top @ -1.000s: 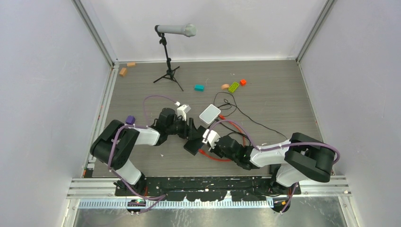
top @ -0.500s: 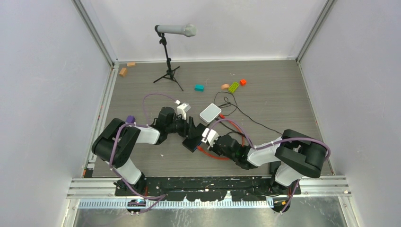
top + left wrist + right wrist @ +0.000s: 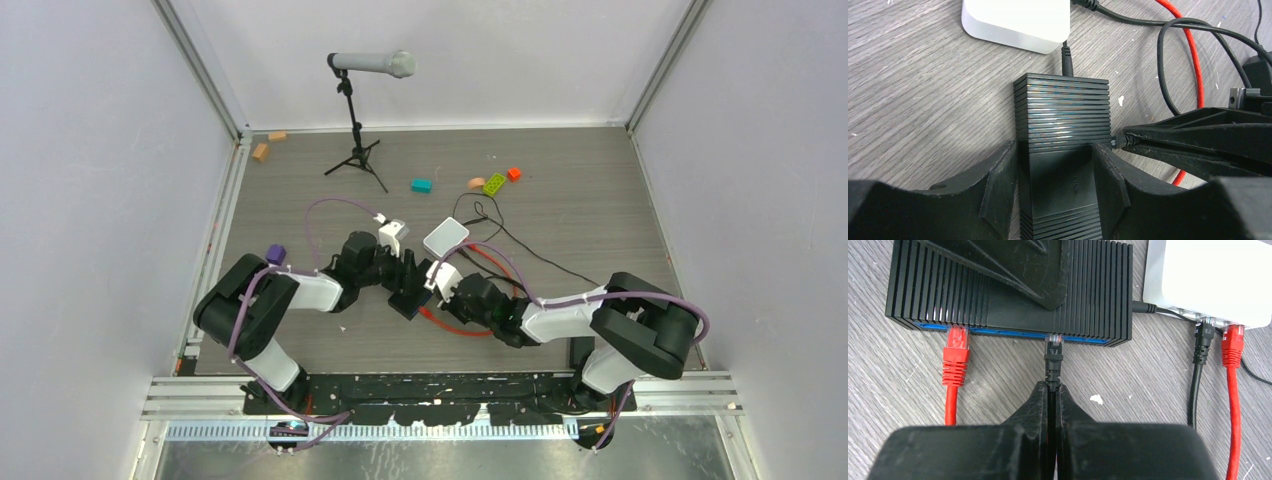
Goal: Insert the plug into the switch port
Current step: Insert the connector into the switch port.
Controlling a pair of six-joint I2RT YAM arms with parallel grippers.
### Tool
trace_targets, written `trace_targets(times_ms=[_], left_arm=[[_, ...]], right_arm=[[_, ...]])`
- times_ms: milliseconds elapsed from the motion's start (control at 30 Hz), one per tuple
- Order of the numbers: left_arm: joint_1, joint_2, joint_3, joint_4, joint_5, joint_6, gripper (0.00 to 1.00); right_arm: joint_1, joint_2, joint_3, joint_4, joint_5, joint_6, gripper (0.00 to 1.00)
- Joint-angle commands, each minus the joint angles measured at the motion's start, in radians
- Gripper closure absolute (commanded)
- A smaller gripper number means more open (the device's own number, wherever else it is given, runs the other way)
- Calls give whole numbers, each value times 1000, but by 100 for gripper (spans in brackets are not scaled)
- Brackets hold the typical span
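Grey wood-grain table [image 3: 590,185] (paint-flecked), pale walls [image 3: 90,200], microphone stand [image 3: 352,110]

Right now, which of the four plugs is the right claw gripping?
The black plug midway along the switch's blue edge, its cable in the claw. The red plug beside it and the white box's two are free.

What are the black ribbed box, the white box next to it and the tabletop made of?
Black box: likely moulded plastic or possibly metal, matte to satin; fine ribs catch soft highlights. White box: probably smooth plastic, satin, with rounded seamless corners. Tabletop: looks like grey wood-grain laminate, matte; real wood can't be ruled out.
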Motion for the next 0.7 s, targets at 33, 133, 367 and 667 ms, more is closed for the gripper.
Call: trace_targets(times_ms=[33,133,367,667], left_arm=[[-155,-2,-64,-50,253,-76,49],[-175,5,-68,-23,263,-88,50],[-204,32,-90,86,301,-151,50],[-206,33,-93,126,309,-174,51]], right_arm=[[-26,-20,145,170,-30,21,100],[-29,7,175,186,-43,21,100],[-28,88,251,282,-7,69,100],[-28,66,200,341,-39,73,100]])
